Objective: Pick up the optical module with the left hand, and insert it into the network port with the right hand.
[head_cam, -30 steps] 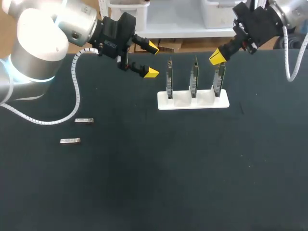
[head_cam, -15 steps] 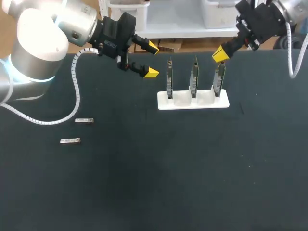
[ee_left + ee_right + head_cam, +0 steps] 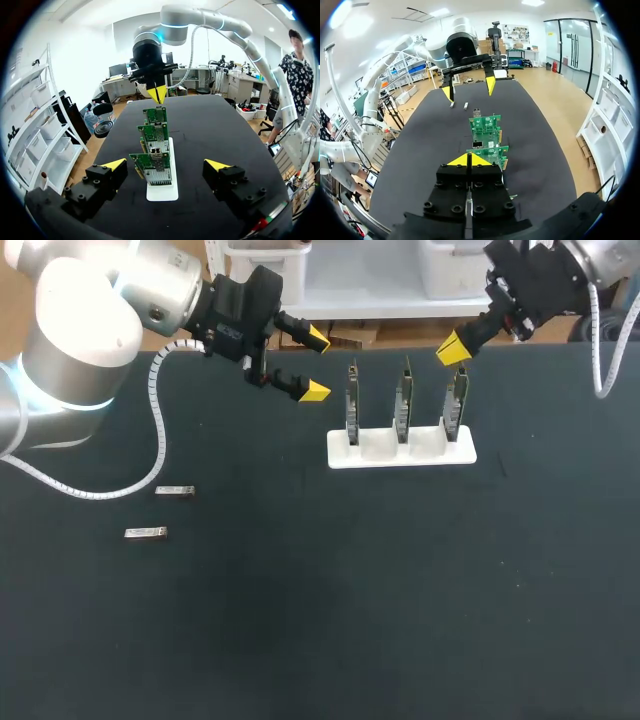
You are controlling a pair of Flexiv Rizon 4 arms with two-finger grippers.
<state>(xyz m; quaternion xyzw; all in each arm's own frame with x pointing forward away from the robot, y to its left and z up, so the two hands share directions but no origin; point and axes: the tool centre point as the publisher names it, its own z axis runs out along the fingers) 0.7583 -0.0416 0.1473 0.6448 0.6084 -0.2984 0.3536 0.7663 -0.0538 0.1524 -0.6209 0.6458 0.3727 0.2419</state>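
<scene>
Two small silver optical modules (image 3: 174, 491) (image 3: 146, 533) lie flat on the black table at the left; the right wrist view shows them (image 3: 452, 105) (image 3: 466, 106) far ahead, under my left gripper. Three upright green network cards (image 3: 403, 400) stand in a white holder (image 3: 400, 454) at the back middle. My left gripper (image 3: 315, 364) hovers open to the left of the cards, empty, facing them end-on (image 3: 165, 165). My right gripper (image 3: 452, 350) is shut with nothing in it, above and just behind the rightmost card (image 3: 469, 160).
The black table (image 3: 330, 600) spreads wide in front of the holder. A coiled white cable (image 3: 160, 430) hangs from my left arm above the modules. My right arm's cable (image 3: 600, 370) dangles at the back right.
My right gripper has moved slightly back from the top of the rightmost card. The left arm and the modules have stayed put.
</scene>
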